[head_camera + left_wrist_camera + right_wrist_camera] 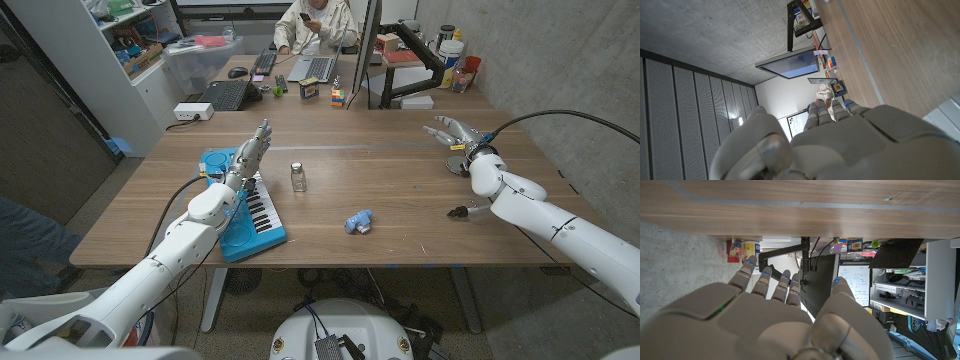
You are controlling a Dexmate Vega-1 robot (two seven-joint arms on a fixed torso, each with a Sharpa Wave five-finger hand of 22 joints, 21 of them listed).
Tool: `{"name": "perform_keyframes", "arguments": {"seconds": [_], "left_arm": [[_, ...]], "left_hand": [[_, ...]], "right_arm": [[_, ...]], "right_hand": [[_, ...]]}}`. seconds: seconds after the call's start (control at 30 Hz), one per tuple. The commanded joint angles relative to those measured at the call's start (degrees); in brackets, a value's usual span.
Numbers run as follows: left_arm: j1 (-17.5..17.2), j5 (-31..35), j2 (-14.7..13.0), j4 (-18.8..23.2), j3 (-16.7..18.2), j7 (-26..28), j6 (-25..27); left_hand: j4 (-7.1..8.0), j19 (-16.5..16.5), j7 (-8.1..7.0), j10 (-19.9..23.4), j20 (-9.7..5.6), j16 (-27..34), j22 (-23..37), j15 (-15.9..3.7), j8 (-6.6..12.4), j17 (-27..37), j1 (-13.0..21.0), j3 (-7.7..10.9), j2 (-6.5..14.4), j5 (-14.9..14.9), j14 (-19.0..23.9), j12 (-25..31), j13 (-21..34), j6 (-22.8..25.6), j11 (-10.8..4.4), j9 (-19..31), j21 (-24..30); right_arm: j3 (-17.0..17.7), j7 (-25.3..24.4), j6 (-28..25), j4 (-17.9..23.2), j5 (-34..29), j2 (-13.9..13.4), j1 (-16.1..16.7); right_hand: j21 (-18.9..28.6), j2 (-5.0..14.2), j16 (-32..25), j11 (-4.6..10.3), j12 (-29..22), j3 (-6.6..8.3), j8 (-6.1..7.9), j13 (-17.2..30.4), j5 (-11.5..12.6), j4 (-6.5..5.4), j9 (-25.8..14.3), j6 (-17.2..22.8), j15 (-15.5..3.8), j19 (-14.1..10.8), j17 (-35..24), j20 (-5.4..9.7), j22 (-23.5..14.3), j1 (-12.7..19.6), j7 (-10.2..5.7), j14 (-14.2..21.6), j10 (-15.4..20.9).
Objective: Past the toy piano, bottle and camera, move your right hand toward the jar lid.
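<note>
At the table's far right, your right hand hovers with fingers spread wide and nothing held; the right wrist view shows the same splayed fingers above the wood. The small tan disc just beside its wrist, on the side nearer the robot, is taken to be the jar lid, though it is too small to confirm.

The toy piano, the small glass bottle and the blue toy camera all lie well to the left of this hand, so the passing part of the reach appears done.

To finish well, judge that your fingertips point beyond the lid. Bring the palm back toward the disc rather than extending further. Keep the fingers apart, and mind the cable trailing from the forearm.

Your left hand stands raised over the piano, fingers extended and holding nothing. Leave it there, clear of the bottle.
</note>
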State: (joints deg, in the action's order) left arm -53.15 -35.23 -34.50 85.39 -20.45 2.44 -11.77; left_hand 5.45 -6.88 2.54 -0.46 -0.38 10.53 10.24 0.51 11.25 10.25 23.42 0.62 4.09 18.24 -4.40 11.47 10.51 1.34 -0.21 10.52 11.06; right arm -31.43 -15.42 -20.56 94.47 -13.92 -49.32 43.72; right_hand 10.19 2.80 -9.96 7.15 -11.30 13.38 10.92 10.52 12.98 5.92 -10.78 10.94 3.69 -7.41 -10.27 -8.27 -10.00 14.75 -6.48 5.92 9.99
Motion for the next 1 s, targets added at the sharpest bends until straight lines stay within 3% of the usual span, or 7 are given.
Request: {"name": "perform_keyframes", "arguments": {"seconds": [0.03, 0.63, 1.0], "left_arm": [[0.5, -0.3, -0.3, -0.4, 0.1, -0.6, 0.1], [-0.4, 0.1, -1.2, 1.7, 0.6, 0.2, 0.3], [-0.6, 0.5, -1.2, 2.3, 0.4, 0.5, 0.1]], "left_hand": [[-0.07, -0.3, 0.16, -0.1, 0.45, 0.3, 0.2, 0.16, 0.06, 0.3, 0.5, -0.3, 0.1, 0.3, -0.1, 0.2, 0.3, 0.3, -0.41, 0.2, 0.5], [-0.08, -0.3, 0.01, -0.2, 0.71, 0.3, 0.3, -0.01, 0.14, 0.3, 0.6, -0.41, 0.2, 0.3, -0.2, 0.2, 0.3, 0.5, -0.53, 0.2, 0.5], [-0.08, -0.3, -0.04, -0.2, 0.71, 0.3, 0.3, 0.01, 0.13, 0.3, 0.6, -0.48, 0.3, 0.3, -0.2, 0.1, 0.3, 0.5, -0.5, 0.2, 0.5]], "right_arm": [[-1.0, 0.8, -4.0, 1.0, -1.2, -0.5, -0.3], [-2.9, 2.0, -9.1, 2.8, -4.3, -2.1, -0.9], [-4.0, 2.9, -10.9, 3.4, -6.5, -2.7, -0.9]], "right_hand": [[0.1, -0.17, -0.1, -0.03, 0.1, -0.28, 0.1, 0.3, 0.3, 0.08, -0.1, 0.0, 0.09, 0.6, -0.1, -0.41, -0.2, -0.1, -0.38, -0.2, -0.2], [0.1, 0.1, -0.2, 0.09, 0.0, -0.23, 0.2, 0.2, 0.2, 0.07, -0.1, 0.3, -0.41, 1.6, -0.1, -1.59, -0.3, 0.0, -0.63, -0.8, -0.4], [0.3, 0.3, -0.3, 0.5, -0.2, -0.1, 0.07, 0.2, 0.3, 0.21, -0.1, -0.2, -0.73, 1.9, -0.1, -2.1, -0.3, 0.2, -1.73, -0.8, -0.4]]}}
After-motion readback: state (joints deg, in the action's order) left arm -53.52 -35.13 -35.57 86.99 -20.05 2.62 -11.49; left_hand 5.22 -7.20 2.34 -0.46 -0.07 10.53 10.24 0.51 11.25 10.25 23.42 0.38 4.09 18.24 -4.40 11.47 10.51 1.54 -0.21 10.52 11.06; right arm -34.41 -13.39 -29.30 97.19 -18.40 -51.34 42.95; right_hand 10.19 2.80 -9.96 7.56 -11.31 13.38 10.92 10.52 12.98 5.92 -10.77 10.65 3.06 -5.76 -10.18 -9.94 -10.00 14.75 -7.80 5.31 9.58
